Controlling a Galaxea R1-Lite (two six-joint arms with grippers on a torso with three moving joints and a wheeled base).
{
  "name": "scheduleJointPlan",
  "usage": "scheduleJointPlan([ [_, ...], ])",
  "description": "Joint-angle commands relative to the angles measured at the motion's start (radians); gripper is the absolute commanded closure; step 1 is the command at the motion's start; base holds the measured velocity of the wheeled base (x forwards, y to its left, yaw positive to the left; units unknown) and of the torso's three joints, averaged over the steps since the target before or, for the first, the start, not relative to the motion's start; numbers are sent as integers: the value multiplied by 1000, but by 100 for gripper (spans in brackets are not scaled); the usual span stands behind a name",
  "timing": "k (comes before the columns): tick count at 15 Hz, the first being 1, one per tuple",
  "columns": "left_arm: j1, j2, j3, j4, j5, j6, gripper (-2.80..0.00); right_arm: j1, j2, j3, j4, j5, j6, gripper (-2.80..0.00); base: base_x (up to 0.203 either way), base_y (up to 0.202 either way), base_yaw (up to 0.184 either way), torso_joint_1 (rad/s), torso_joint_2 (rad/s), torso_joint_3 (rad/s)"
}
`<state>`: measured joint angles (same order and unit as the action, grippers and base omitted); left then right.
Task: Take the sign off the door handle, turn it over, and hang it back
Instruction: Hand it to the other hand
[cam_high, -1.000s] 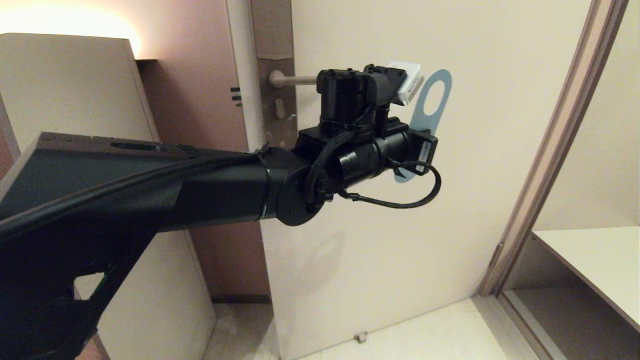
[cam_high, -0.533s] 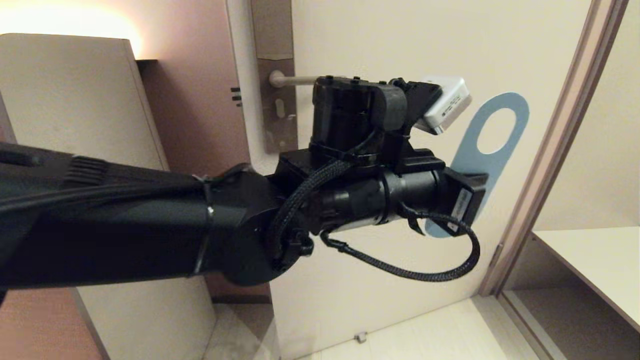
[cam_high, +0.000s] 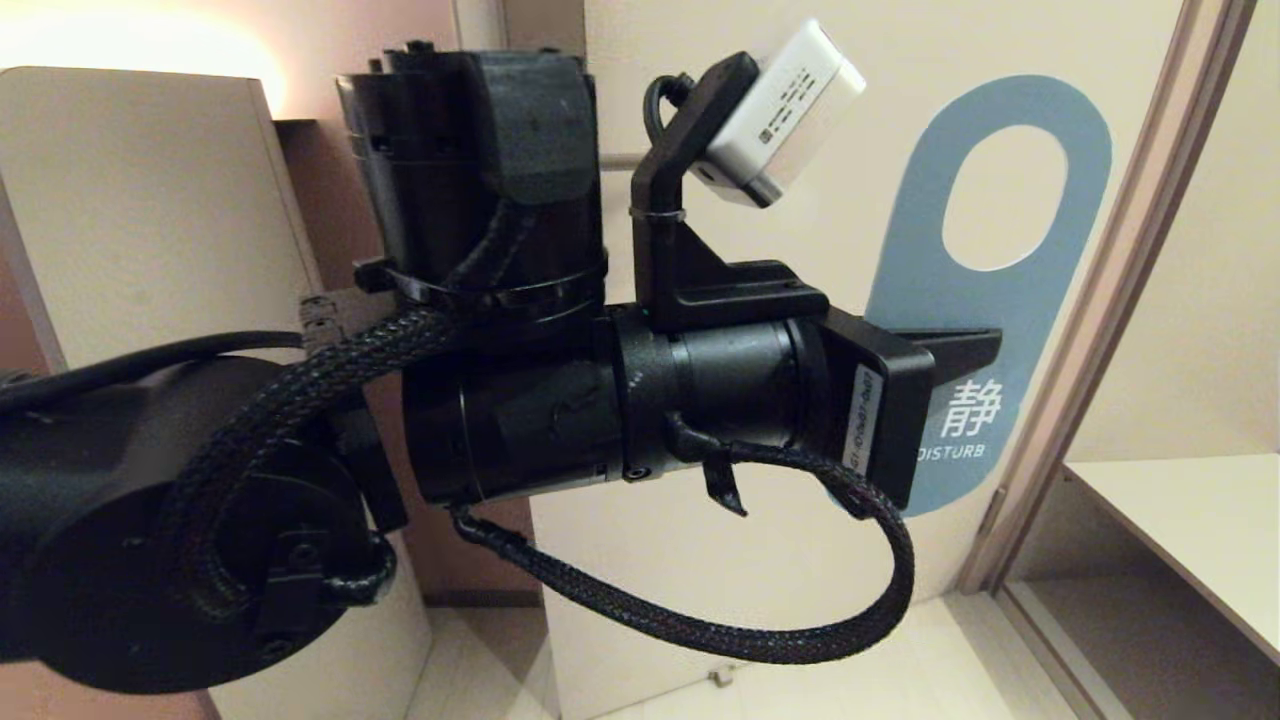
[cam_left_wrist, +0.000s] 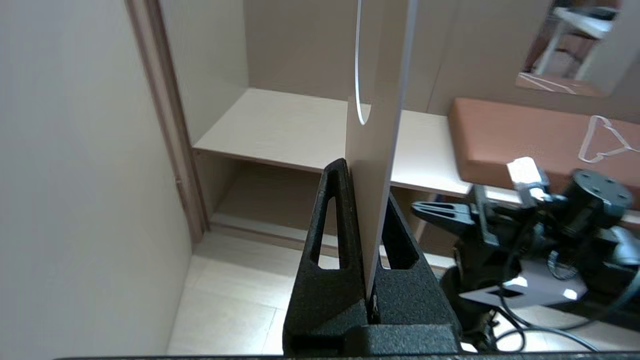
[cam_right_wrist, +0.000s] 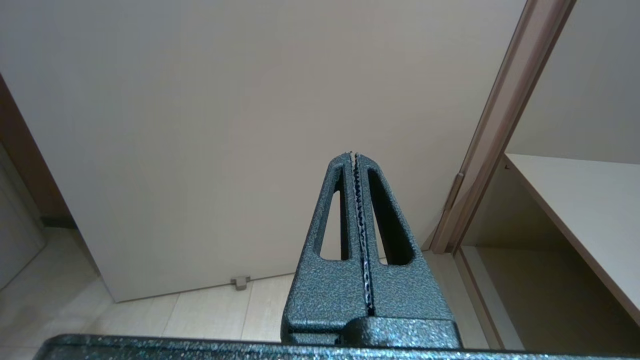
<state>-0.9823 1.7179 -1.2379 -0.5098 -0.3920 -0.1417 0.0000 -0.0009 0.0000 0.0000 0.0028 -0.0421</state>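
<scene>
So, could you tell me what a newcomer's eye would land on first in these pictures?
The big black left arm fills the head view, its left gripper shut on the blue sign, held upright off the door handle, in front of the cream door. The right gripper hangs shut and empty, facing the door's lower part.

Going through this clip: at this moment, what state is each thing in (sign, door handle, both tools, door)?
sign: off the handle, held upright in the air, blue DISTURB side toward the head camera.
left tool: shut on the sign's lower part, out in front of the door.
right tool: shut, empty, pointing at the door.
door handle: mostly hidden behind the left arm; nothing seen hanging on the visible part.
door: its edge is exposed beside the wall.
</scene>
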Motion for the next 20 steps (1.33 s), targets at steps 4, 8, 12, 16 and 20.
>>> scheduleJointPlan([
  [4,99,-3,36,-8,-154,-4,0,0,1,0,0,0,-2,0,0,0,0,0,0,0],
  [8,153,101,67,-144,-255,-7,0,-2,1,0,2,4,-7,0,0,0,0,0,0,0],
  [12,168,214,72,-317,-326,-88,0,0,1,0,0,8,-33,0,0,0,0,0,0,0],
  [16,166,289,74,-391,-335,-91,0,0,1,0,5,3,-35,0,0,0,0,0,0,0],
  [20,166,304,107,-442,-335,-104,0,0,1,-18,1,8,-51,0,0,0,0,0,0,0],
])
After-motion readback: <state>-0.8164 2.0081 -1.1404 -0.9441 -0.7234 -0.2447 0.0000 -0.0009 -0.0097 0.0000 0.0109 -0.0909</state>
